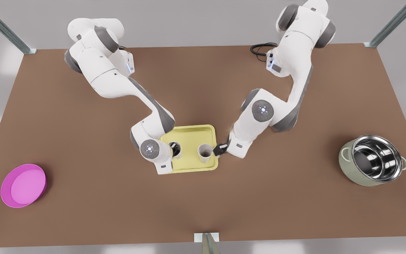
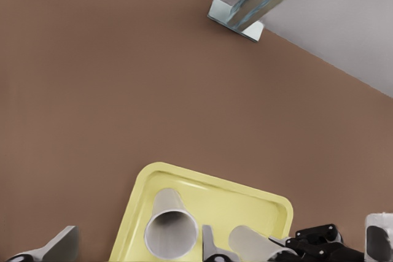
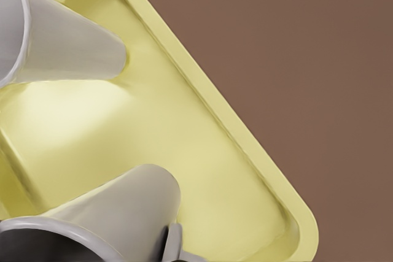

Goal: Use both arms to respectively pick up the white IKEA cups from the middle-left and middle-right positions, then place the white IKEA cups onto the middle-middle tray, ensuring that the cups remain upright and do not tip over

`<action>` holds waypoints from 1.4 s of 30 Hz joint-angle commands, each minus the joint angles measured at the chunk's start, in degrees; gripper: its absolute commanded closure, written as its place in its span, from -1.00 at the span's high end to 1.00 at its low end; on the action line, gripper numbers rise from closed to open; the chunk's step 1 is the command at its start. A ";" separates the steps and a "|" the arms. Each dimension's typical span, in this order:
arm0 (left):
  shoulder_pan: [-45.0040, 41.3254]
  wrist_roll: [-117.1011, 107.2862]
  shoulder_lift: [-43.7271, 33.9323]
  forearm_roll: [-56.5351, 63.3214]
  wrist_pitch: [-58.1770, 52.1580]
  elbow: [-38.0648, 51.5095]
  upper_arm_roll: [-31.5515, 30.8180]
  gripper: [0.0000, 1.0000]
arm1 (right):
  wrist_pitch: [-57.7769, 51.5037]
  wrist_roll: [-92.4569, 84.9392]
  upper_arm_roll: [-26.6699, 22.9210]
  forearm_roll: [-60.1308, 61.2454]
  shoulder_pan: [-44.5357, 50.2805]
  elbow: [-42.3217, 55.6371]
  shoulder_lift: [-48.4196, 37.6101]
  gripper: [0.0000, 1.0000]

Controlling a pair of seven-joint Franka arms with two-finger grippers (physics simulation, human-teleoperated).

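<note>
With both cups standing on the tray point(image 1: 189, 132), I log the scene as follows.

Item 1, tray: pale yellow, mid-table point(image 1: 83, 148), between the two wrists.

Item 2, first cup point(image 1: 177, 152): upright on the tray's side towards the front view's left, tucked against the left arm's wrist. In the left wrist view I see it point(image 2: 172, 231) sitting between the spread fingers of the left gripper point(image 2: 135, 245). One finger point(image 2: 210, 245) is just beside its wall and the other point(image 2: 61, 245) stands well apart from it.

Item 3, second cup point(image 1: 204, 153): upright on the tray's side towards the front view's right, near the rim. The right gripper point(image 1: 220, 149) sits just beside it, low over the tray's edge. Whether it grips or has let go, I cannot tell. The right wrist view shows this cup point(image 3: 104, 219) close under the camera, with the first cup point(image 3: 55, 35) farther along the tray floor point(image 3: 202, 151).

Item 4, plate point(image 1: 23, 185): round, magenta, well apart at the front view's left.

Item 5, pot point(image 1: 372, 160): green with a steel lining, well apart at the front view's right.
</note>
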 commanded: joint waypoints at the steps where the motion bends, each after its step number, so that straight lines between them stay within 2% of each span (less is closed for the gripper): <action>1: 6.58 25.69 -0.91 7.00 -42.71 7.24 0.05 1.00 | 0.20 3.34 -0.01 -0.51 0.18 0.12 0.61 -0.57; 2: 7.20 31.46 -0.91 14.30 -46.34 9.08 0.14 1.00 | 0.20 3.34 -0.10 -0.69 0.36 0.12 0.97 -0.57; 4: 7.55 29.88 -0.82 12.99 -46.34 9.52 -0.03 1.00 | 0.20 4.13 -0.19 -0.78 0.36 0.12 1.49 -0.57; 5: 7.81 28.56 -5.10 11.14 -41.18 5.16 0.58 1.00 | 0.11 4.30 -0.27 -0.78 0.36 -0.06 1.84 -0.57; 6: 8.87 29.52 -18.65 4.55 -21.65 -19.29 4.62 1.00 | 0.20 4.57 -0.19 -0.78 0.45 -0.06 2.55 -0.57; 7: 8.96 29.70 -20.07 4.37 -22.96 -19.83 4.89 1.00 | 0.20 4.57 -0.19 -0.78 0.62 0.03 2.90 -0.57; 10: 7.82 29.09 -16.73 3.85 -20.94 -17.72 5.42 1.00 | 1.08 4.57 -0.27 -0.87 0.71 0.03 3.43 -0.55; 11: 7.81 29.35 -16.46 3.84 -20.76 -17.72 5.41 1.00 | 2.92 5.53 -0.27 -1.04 0.62 -0.41 3.43 1.00; 15: 8.69 29.44 -16.82 -1.61 -22.25 -17.63 5.50 1.00 | 3.45 5.62 -0.27 -1.57 1.33 -0.41 3.25 1.00; 18: 8.78 29.52 -16.82 -1.43 -22.61 -17.63 5.33 1.00 | 3.19 6.50 -0.27 -1.39 1.33 -0.32 2.99 1.00; 24: 9.22 29.61 -16.90 -1.52 -22.61 -17.46 5.50 1.00 | -4.02 6.50 0.34 -0.08 0.71 -0.15 -1.14 1.00; 27: 10.28 29.61 -16.90 -1.52 -22.61 -16.58 5.42 1.00 | -10.25 6.24 0.34 0.45 -0.96 1.17 -4.30 1.00; 29: 10.27 29.61 -16.90 -1.52 -22.69 -16.58 5.33 1.00 | -19.57 6.68 -0.19 0.80 -2.36 6.44 -5.54 1.00; 30: 10.28 29.61 -16.90 -1.43 -22.95 -16.58 5.33 1.00 | -24.67 7.29 -0.45 0.36 -6.84 8.46 -6.06 1.00; 32: 10.19 29.61 -16.82 -1.52 -24.36 -15.53 5.33 1.00 | -24.50 8.70 -4.14 -12.46 -10.19 9.78 -6.24 1.00; 33: 10.19 29.61 -16.82 -1.52 -24.45 -15.53 5.33 1.00 | -24.41 13.08 -8.36 -12.91 -10.10 9.96 -6.15 1.00; 34: 10.19 29.61 -16.90 -1.52 -24.54 -15.53 5.24 1.00 | -24.67 18.95 -8.71 -13.00 -10.10 11.09 -6.24 1.00; 35: 10.27 29.70 -16.90 -1.60 -25.42 -15.53 5.33 1.00 | -27.56 28.89 -8.36 -12.03 -10.36 11.63 -10.44 1.00; 36: 10.28 29.70 -16.73 -1.52 -25.33 -15.53 5.33 1.00 | -30.64 30.14 -8.10 -11.86 -10.36 11.54 -14.05 1.00; 37: 10.19 29.61 -16.64 -1.52 -25.33 -15.53 5.33 1.00 | -36.18 30.06 -8.89 -6.76 -10.80 11.89 -20.12 1.00; 38: 10.19 29.61 -16.82 -1.69 -25.42 -15.53 5.33 1.00 | -37.68 30.23 -13.53 -0.54 -9.58 9.18 -27.05 1.00; 39: 10.28 29.70 -16.90 -1.52 -25.86 -15.53 5.33 1.00 | -37.68 30.14 -14.51 0.71 -9.48 5.40 -34.00 1.00; 41: 10.28 29.61 -16.90 -1.52 -25.86 -15.53 5.33 1.00 | -36.89 30.41 -14.51 0.89 -10.19 -2.51 -40.95 1.00; 42: 10.19 29.61 -16.99 -1.52 -25.86 -15.53 5.24 1.00 | -36.72 30.41 -14.51 0.80 -10.19 -3.49 -41.66 1.00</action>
